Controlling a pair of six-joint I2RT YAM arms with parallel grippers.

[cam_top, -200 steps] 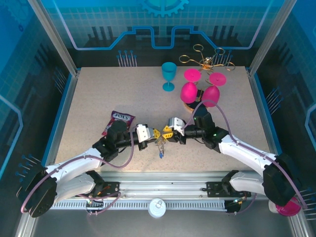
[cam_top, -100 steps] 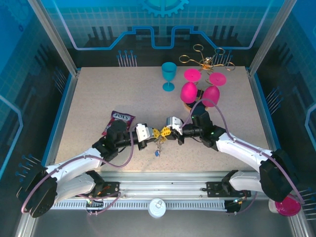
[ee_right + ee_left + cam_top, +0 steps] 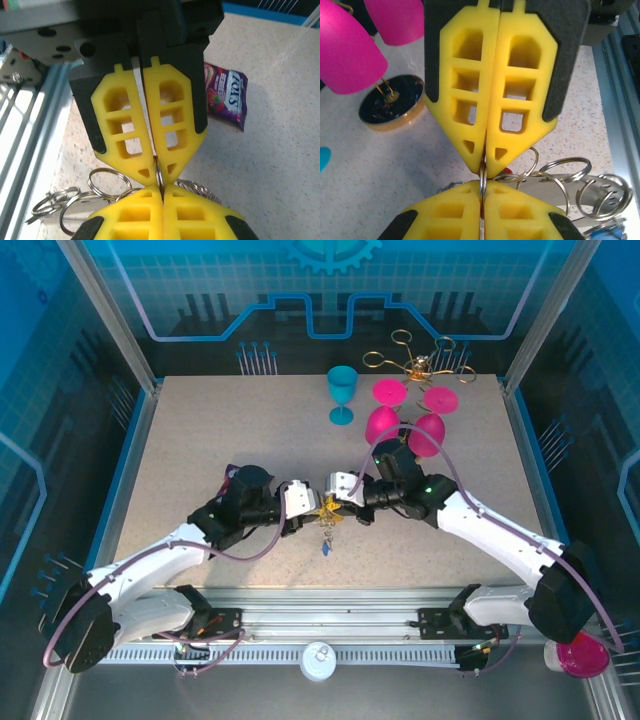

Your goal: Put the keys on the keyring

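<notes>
tips of left end effector (image 3: pixel 482 188) and right end effector (image 3: pixel 162 192) meet, both pinched tight on the keyring (image 3: pixel 158 175).

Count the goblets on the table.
3. The teal goblet stands at the far edge; the first pink goblet just right of it; the second pink goblet further right. A pink thing off the near right corner is unclear.

A speckled beige table (image 3: pixel 220 430) stands inside an enclosure of translucent blue panels (image 3: pixel 330 290) printed with grid and circuit-like lines. Slanted aluminium posts (image 3: pixel 105 310) frame the back corners. A grey metal rail (image 3: pixel 330 625) runs along the near edge, with bright glare on part of it.
</notes>
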